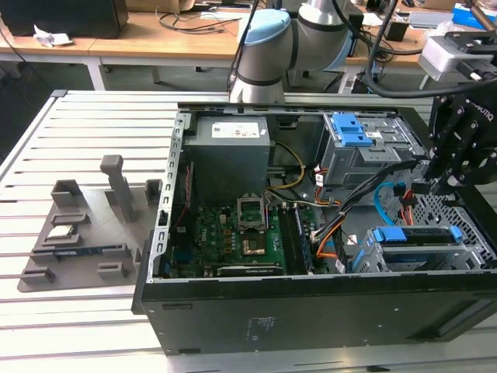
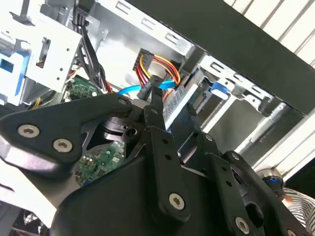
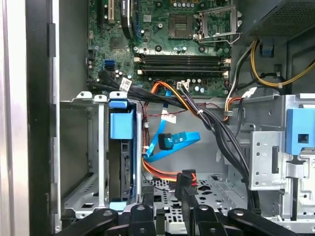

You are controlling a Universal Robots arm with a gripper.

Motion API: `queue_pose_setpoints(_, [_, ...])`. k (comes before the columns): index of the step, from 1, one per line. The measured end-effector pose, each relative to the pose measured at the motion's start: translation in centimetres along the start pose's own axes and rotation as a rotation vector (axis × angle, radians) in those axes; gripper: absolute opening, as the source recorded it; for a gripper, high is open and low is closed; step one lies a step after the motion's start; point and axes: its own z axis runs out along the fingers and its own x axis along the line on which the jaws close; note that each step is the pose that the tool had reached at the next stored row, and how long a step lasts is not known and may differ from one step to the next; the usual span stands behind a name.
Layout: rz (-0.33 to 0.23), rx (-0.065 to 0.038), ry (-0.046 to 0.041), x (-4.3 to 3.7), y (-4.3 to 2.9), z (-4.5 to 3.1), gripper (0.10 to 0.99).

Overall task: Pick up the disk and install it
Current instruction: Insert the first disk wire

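**Desk:** At about four o'clock inside the open computer case [image 1: 311,311], exterior view, is that the disk?

**Operator:** Yes. I see the disk [image 1: 415,247] lying in the drive cage [image 1: 474,252] there, its blue carrier frame along the edge. In the first wrist view the disk [image 3: 120,128] sits edge-on in that cage, a blue cable [image 3: 172,142] looped just beside it.

**Desk:** And the gripper?

**Operator:** My gripper [image 1: 454,155] hangs at two o'clock of the case, over its end, near the cage but apart from the disk. Whether it is spread or pressed together, I cannot tell. The motherboard [image 1: 233,233] lies toward nine o'clock of the disk.
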Motion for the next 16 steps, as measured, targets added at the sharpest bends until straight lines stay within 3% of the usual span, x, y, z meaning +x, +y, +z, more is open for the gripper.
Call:
queue_pose_setpoints(3, [0.0,0.0,0.0002,-1.05,0.02,0.78,0.361])
queue_pose_setpoints(8, [0.0,0.0,0.0007,-1.15,0.04,1.96,0.361])
queue_pose_setpoints(10, [0.0,0.0,0.0089,-1.15,0.04,2.03,0.361])
queue_pose_setpoints(14, [0.0,0.0,0.0106,-1.15,0.04,2.04,0.361])
queue_pose_setpoints(16, [0.0,0.0,0.0111,-1.15,0.04,2.04,0.278])
